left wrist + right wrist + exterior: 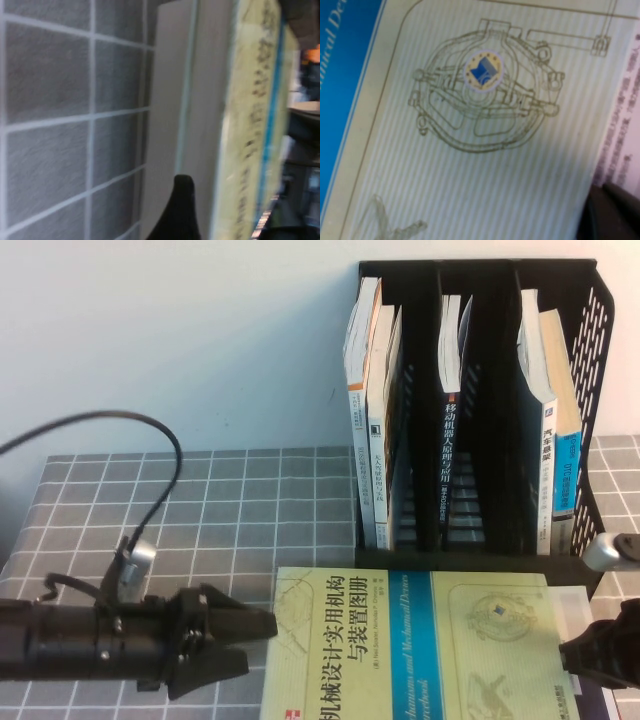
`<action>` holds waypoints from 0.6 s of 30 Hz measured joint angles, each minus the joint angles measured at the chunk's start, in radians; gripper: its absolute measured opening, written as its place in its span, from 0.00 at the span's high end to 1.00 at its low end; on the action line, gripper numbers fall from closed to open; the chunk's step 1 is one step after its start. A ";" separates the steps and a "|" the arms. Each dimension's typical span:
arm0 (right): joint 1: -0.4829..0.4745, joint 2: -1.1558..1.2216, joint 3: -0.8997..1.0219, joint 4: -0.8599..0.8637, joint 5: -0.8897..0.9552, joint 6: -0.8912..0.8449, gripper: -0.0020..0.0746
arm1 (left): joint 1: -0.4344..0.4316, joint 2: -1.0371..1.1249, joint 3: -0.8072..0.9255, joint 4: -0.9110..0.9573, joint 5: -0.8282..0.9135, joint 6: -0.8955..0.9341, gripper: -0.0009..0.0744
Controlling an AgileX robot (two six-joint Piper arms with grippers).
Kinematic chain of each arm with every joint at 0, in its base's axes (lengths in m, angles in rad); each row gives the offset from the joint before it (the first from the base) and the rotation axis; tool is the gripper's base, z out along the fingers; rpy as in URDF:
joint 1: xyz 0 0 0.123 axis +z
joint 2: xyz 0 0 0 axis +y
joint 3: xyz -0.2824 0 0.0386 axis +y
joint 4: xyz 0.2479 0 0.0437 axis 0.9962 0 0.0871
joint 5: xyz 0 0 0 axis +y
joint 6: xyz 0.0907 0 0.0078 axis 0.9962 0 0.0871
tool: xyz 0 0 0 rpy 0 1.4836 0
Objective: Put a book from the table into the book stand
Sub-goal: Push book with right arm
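A: Book (pixel 420 645) placement, please?

B: It lies flat on the grey checked worktop (pixel 230 510) at the near edge, pale yellow-green cover up, blue band running down its middle. The black book stand (pixel 590 360) sits just beyond it on the far side, already holding several upright volumes (pixel 375 430).

A: And my left gripper (pixel 262 640)?

B: Low at the near left, pointing right, jaws spread apart with the tips right at the book's left edge; I see nothing gripped.

A: Right gripper (pixel 575 655)?

B: Near right, dark body at the book's right edge. I cannot tell how its jaws stand.
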 joint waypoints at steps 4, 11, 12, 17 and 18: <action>0.000 0.015 0.002 0.124 0.019 -0.108 0.98 | 0.049 0.066 -0.047 -0.004 0.115 0.015 0.18; 0.000 0.032 0.002 0.222 0.041 -0.186 0.98 | 0.058 0.099 -0.056 -0.013 0.142 0.057 0.18; 0.000 0.034 0.002 0.223 0.041 -0.191 0.98 | 0.061 0.101 -0.056 -0.013 0.142 0.059 0.18; 0.000 0.047 -0.001 0.234 0.047 -0.205 0.98 | 0.075 0.107 -0.057 0.033 0.123 0.063 0.18; 0.000 0.052 -0.004 0.238 0.049 -0.205 0.98 | 0.075 0.107 -0.057 0.050 0.109 0.063 0.18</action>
